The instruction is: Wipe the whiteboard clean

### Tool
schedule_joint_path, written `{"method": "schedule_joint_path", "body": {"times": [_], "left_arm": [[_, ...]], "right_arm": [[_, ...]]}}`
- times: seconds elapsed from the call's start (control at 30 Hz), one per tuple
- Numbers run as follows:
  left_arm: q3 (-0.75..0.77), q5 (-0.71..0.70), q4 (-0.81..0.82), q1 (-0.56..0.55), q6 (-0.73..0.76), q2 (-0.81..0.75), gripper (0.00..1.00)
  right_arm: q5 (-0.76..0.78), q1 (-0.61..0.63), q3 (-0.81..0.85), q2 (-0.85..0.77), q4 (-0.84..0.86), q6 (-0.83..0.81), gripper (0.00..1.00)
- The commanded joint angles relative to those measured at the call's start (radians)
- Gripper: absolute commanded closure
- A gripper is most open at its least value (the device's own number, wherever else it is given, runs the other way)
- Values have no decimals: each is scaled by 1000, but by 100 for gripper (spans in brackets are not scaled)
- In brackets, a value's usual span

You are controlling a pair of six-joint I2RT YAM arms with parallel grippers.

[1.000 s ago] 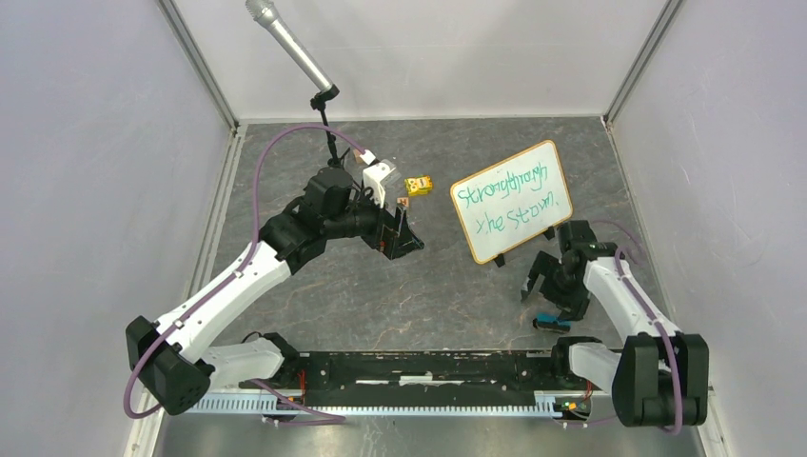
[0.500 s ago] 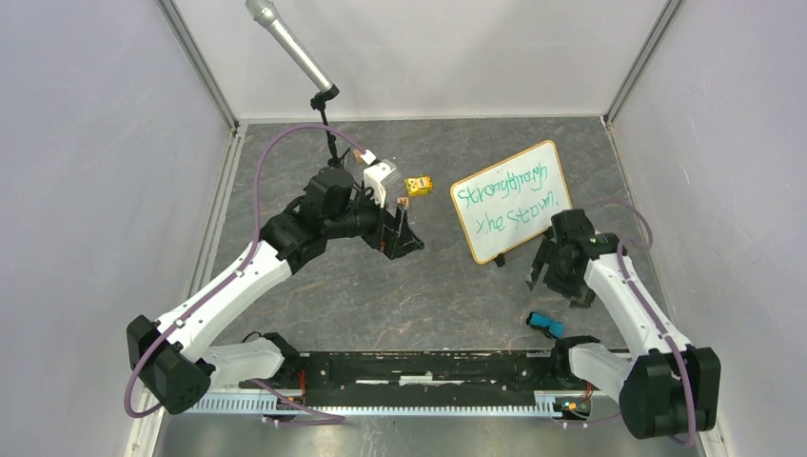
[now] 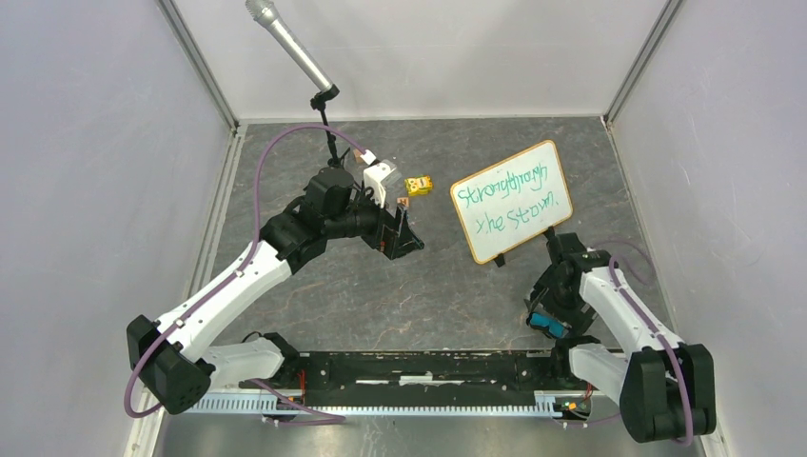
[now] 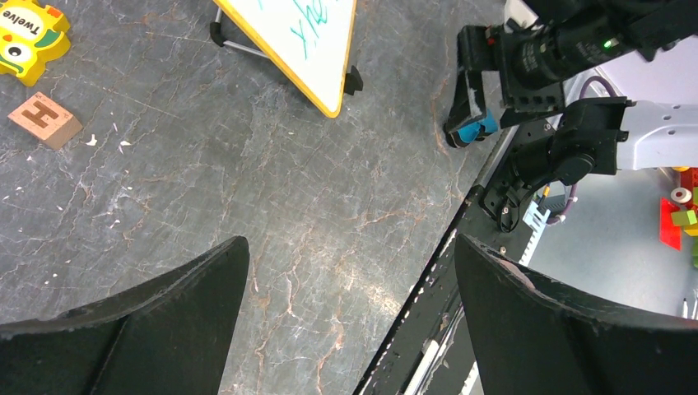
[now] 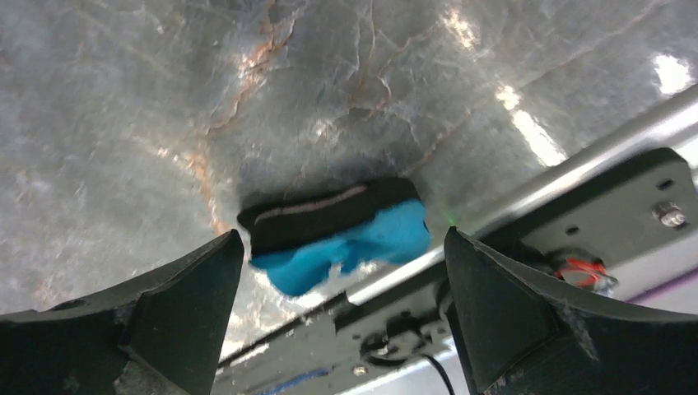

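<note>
The whiteboard (image 3: 512,201) with a light-wood frame and green handwriting stands tilted at the right of the table; its lower corner shows in the left wrist view (image 4: 304,45). A blue and black eraser (image 3: 547,323) lies on the table near the front rail, also in the right wrist view (image 5: 342,233) and the left wrist view (image 4: 469,130). My right gripper (image 3: 552,309) is open, hanging over the eraser with a finger on each side, not closed on it. My left gripper (image 3: 404,233) is open and empty, left of the whiteboard.
A microphone on a stand (image 3: 290,48) rises at the back. A yellow toy block (image 3: 418,185) and a small wooden letter block (image 4: 45,121) lie near the left gripper. The black front rail (image 3: 419,367) runs along the near edge, just beside the eraser.
My right arm swung back from near the whiteboard's foot toward the front rail and now sits over the eraser. The left arm and whiteboard have not moved.
</note>
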Motion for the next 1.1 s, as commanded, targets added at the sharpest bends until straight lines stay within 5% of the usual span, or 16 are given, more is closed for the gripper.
{"method": "schedule_joint_path", "body": {"times": [0.0,0.17,0.5,0.8,0.97,1.07], "left_arm": [[18,4,14,4,19,-1,0],[22,8,12,5,20,2,0],[15,-23,10,6,28,-5,0],[19,-4,12,5,22,-14,0],[18,15,20,5,14,-23,0],[12,3,23,5,17,-31,0]], "right_arm": [[-107,7,-102,-16,95,76,2],[-81,73,-62,-41,222,163,2],[109,236,242,266,233,25,2],[324,258,225,145,1,-70,2],[120,257,101,24,139,-13,5],[146,286,120,35,146,23,7]]}}
